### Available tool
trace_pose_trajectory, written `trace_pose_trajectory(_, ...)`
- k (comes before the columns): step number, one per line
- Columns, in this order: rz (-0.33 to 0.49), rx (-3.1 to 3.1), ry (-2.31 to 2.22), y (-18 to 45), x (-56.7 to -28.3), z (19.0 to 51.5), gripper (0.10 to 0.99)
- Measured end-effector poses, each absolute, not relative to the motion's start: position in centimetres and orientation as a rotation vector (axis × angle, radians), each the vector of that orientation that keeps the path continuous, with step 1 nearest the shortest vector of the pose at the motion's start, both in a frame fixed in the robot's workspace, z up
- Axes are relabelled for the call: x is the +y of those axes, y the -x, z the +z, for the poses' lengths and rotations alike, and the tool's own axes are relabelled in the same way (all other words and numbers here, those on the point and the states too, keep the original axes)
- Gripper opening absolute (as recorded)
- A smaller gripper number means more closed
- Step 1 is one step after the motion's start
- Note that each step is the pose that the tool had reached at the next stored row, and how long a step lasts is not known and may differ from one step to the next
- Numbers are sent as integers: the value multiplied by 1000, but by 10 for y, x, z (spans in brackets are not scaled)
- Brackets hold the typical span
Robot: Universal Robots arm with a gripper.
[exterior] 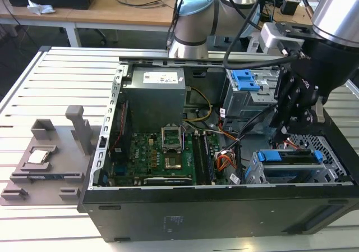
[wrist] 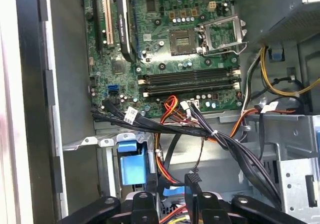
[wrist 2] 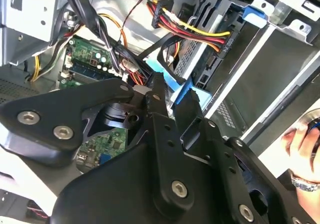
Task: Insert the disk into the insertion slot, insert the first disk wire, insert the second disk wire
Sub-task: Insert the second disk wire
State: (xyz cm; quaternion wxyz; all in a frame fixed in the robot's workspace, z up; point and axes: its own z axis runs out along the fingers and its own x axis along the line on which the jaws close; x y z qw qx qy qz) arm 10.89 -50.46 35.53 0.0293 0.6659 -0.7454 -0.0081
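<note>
The disk (exterior: pixel 291 157), framed by its blue carrier, lies inside the insertion slot (exterior: pixel 255 176), a silver perforated cage at the case's front corner on the exterior view's right. My black gripper (exterior: pixel 286 133) hangs just above the cage's inner end. In the second wrist view its fingers (wrist 2: pixel 156 92) stand close together right beside the blue carrier (wrist 2: pixel 197 92). They are part open near the dark end of the first disk wire (exterior: pixel 291 145), a thin red cable. Which cable is the second disk wire I cannot tell.
A bundle of red, yellow and black wires (wrist 2: pixel 200 32) with a black plug hangs near the cage. The motherboard (wrist: pixel 185 39) covers part of the case floor, crossed by black cables (wrist: pixel 215 134). A taller bay with a blue latch (exterior: pixel 245 81) stands behind. A person's hand (wrist 2: pixel 302 139) is nearby.
</note>
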Motion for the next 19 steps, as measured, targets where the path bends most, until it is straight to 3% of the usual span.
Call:
trace_pose_trajectory(13,47,-2284,-2007,-109,-503,341,361)
trace_pose_trajectory(16,47,-2284,-2006,-109,-503,341,282)
trace_pose_trajectory(18,47,-2284,-2006,-109,-503,341,165)
trace_pose_trajectory(19,47,-2284,-2006,-109,-503,341,165)
